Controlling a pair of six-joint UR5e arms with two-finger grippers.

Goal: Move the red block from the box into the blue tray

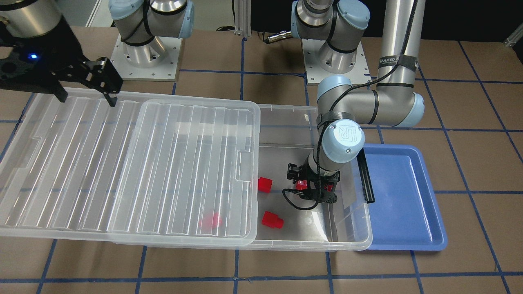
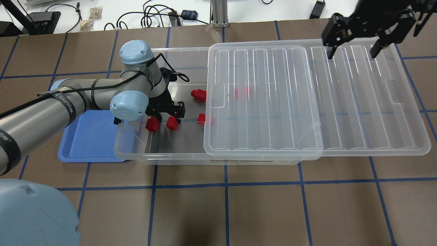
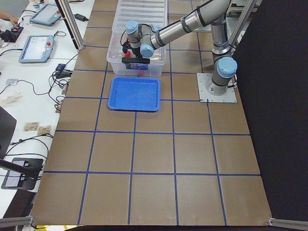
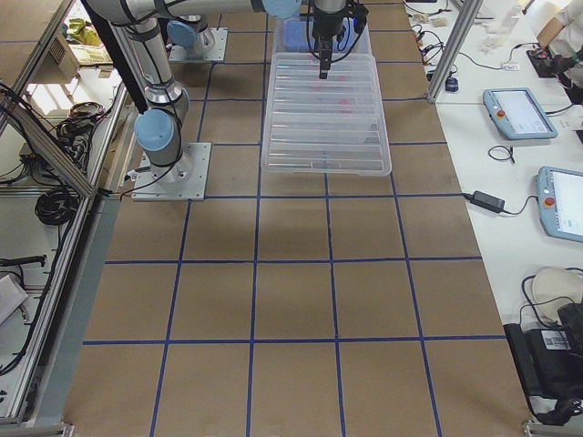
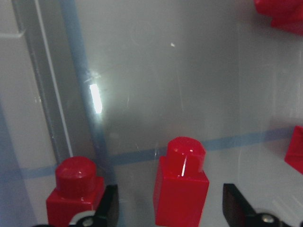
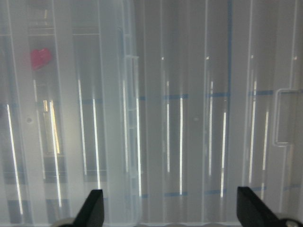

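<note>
Finding the red block [image 5: 181, 187]: we see it on the floor of the box [image 2: 136, 160], right between the two fingers [image 5: 108, 204] of the left gripper [image 5: 173, 208].
Left gripper: its jaws are spread apart. We see a little gap on each side of the red block, so nothing is pinched.
Neighbour block [image 5: 75, 189]: it sits just outside one finger, very near it. We cannot tell if they touch.
Edge block [image 2: 202, 119]: it lies at the rim of the lid [image 2: 307, 102], partly under it.
Far block [image 2: 199, 95]: it lies in the uncovered part too, near the lid's rim.
Hidden block [image 2: 242, 91]: we see it only as a red blur through the lid.
Box: clear and long, with the end by the left gripper uncovered.
Lid: it is slid along, covering most of the box and sticking out past the other end.
Blue tray [image 2: 85, 140]: it lies on the table [image 2: 239, 212], right against the uncovered end of the box. The left arm reaches over it.
Right gripper [image 2: 351, 53]: we see it above the far end of the lid, jaws wide apart, holding nothing.
</note>
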